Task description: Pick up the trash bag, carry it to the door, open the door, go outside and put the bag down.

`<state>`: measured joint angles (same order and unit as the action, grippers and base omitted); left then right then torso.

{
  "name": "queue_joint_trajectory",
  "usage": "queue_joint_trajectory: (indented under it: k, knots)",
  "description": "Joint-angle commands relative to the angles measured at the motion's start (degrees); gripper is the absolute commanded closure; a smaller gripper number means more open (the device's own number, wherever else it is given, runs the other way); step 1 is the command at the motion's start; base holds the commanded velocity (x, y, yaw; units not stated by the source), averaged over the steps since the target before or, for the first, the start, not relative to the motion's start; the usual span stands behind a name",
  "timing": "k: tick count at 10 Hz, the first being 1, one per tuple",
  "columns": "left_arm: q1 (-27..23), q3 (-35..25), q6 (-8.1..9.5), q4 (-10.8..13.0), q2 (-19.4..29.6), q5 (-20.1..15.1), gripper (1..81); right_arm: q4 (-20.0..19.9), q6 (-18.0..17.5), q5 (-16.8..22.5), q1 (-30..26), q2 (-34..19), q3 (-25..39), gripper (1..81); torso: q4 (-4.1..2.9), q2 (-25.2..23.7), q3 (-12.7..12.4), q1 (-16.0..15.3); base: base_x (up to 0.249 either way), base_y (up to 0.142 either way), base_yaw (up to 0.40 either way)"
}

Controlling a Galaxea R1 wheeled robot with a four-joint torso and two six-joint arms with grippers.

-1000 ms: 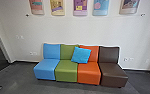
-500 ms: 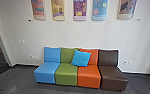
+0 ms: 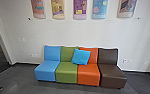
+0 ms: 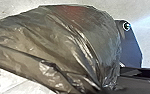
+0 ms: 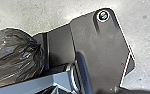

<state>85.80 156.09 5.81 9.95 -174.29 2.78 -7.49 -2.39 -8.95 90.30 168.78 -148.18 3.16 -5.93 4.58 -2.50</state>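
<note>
Pale wall ahead of me, and there's the four-seat sofa along it: blue, green, orange, brown! The dark, glossy trash bag bulges close to my left wrist camera; whether either end effector is clenched or released, I can't tell. A blue cushion leans across green and orange.

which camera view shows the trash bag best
The left wrist view: the trash bag spreads large across it, creases and a reddish patch showing. The right wrist view has a smaller part, shiny dark folds cut off by the picture's edge.
</note>
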Motion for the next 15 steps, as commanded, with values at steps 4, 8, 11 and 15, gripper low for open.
queue_joint_trajectory:
  k: [4, 8, 11, 15]
  knots:
    - [-3.7, -0.2, -0.19, 0.3, -0.5, -3.2, 81.1, 0.4, 0.1, 3.1, -2.6, -0.3, 0.1, 1.0, 0.00, 2.1, -2.2, 1.4, 0.000, 0.000, 0.000]
    - [-4.0, -0.2, -0.10, 0.0, -0.6, -3.3, 81.1, 0.2, 0.1, 3.1, -2.5, -0.3, 0.1, 1.0, 0.00, 1.8, -1.7, 1.4, 0.000, 0.000, 0.000]
    - [-4.0, -0.2, -0.10, 0.1, -0.4, -3.4, 81.1, 0.3, 0.0, 3.1, -2.6, 0.8, -0.2, 1.0, 0.00, 1.8, -1.6, 1.4, 0.000, 0.000, 0.000]
    - [-4.0, -0.2, -0.28, 0.2, -0.3, -3.4, 81.1, 0.5, 0.1, 2.9, -2.6, 2.5, -2.7, 1.0, 0.00, 1.8, -1.6, 1.4, 0.000, 0.000, 0.000]
